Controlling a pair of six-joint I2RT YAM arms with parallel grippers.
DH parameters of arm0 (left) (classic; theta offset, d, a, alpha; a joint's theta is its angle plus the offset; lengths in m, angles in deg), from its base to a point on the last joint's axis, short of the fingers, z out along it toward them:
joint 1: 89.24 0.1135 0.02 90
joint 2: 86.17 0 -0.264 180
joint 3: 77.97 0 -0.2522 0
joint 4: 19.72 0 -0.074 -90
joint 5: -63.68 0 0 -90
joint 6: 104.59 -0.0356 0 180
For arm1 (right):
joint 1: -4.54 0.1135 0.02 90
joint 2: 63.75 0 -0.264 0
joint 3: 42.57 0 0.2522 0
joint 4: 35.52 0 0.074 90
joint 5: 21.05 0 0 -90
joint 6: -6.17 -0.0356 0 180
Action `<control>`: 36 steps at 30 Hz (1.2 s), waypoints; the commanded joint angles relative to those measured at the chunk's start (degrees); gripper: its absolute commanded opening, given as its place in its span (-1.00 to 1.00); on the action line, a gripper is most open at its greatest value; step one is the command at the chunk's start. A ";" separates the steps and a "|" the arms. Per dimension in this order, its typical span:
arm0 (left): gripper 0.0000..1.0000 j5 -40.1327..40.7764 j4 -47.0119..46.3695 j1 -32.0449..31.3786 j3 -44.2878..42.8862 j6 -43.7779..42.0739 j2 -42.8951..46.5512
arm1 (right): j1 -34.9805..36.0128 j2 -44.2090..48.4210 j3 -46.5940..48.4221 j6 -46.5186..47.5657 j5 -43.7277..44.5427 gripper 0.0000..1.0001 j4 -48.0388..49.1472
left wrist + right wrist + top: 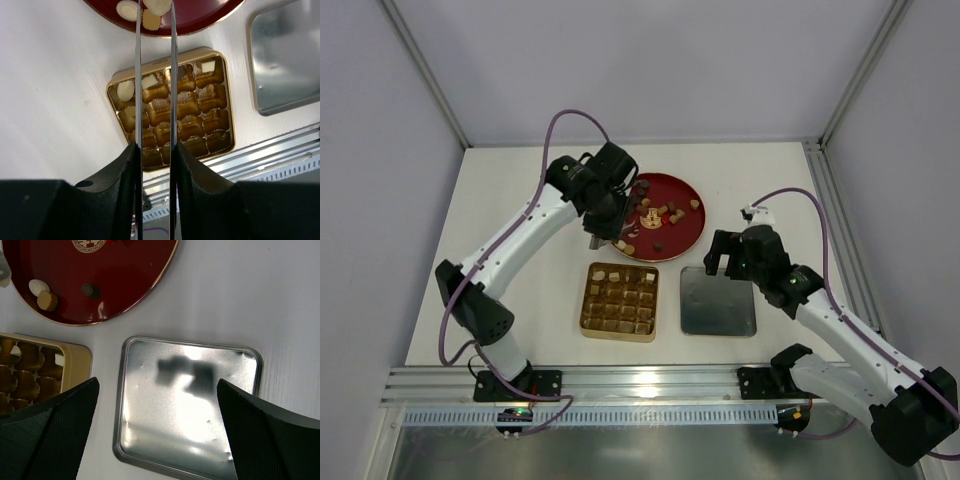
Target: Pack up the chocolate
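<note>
Several chocolate pieces (663, 213) in brown, tan and cream lie on the round red plate (692, 232). My left gripper (604, 238) is at the plate's near-left edge. Its thin metal fingers (137, 75) are shut on a cream white chocolate (158, 6) at their tips. A tan piece (149, 20) and another cream piece (127, 9) lie on the plate just below. The gold gridded box (620, 301) holds a few cream pieces (125, 90) in its far row. My right gripper (720, 264) is open and empty above the silver lid (190, 400).
The silver lid (717, 301) lies flat to the right of the gold box. The plate's near rim (125, 305) carries a cream, a tan and a dark piece. A metal rail (650, 385) runs along the table's near edge.
</note>
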 commanded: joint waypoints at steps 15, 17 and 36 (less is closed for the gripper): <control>-0.35 -2.93 0.39 -3.12 17.16 4.65 19.45 | -0.17 -1.21 1.75 -1.14 1.86 0.99 1.99; -0.35 -2.93 0.30 -3.91 19.09 5.44 21.03 | -0.17 -1.21 1.67 -1.31 2.04 1.00 1.90; -0.35 -2.41 0.30 -8.66 25.96 10.27 26.84 | -0.17 -0.95 0.26 -1.76 2.04 1.00 2.25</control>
